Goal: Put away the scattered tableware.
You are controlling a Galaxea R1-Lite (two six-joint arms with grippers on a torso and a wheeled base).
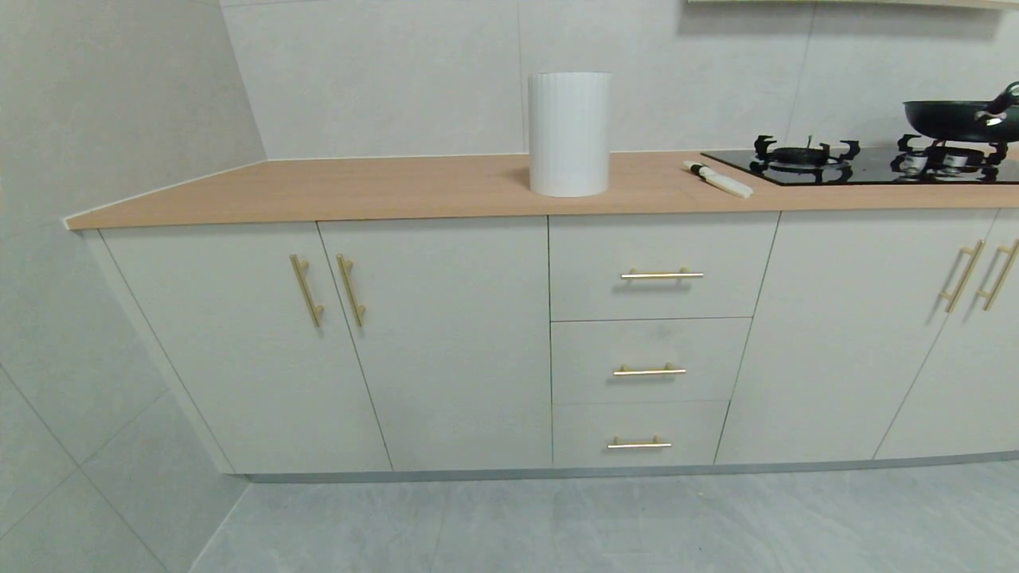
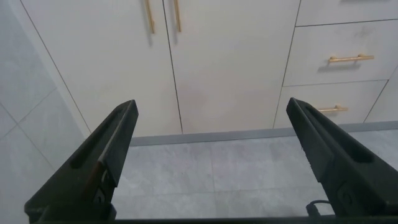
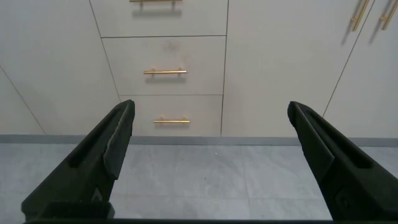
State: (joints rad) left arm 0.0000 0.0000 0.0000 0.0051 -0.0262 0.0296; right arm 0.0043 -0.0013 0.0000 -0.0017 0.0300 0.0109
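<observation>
L gripper (image 2: 210, 104) & R gripper (image 3: 210, 105) both wide open, fingers empty, touching nothing, low over grey floor (image 2: 236, 177) facing the cabinets (image 1: 446, 334); white utensil (image 1: 718, 178) lies flat on wood countertop (image 1: 358, 187) btwn white ribbed canister (image 1: 569, 134) and gas hob (image 1: 868, 169), just beside hob's corner.

Cream cabinets (image 1: 446, 342), wooden countertop (image 1: 382, 187), grey tiled walls (image 1: 382, 72) and floor (image 1: 605, 525).
</observation>
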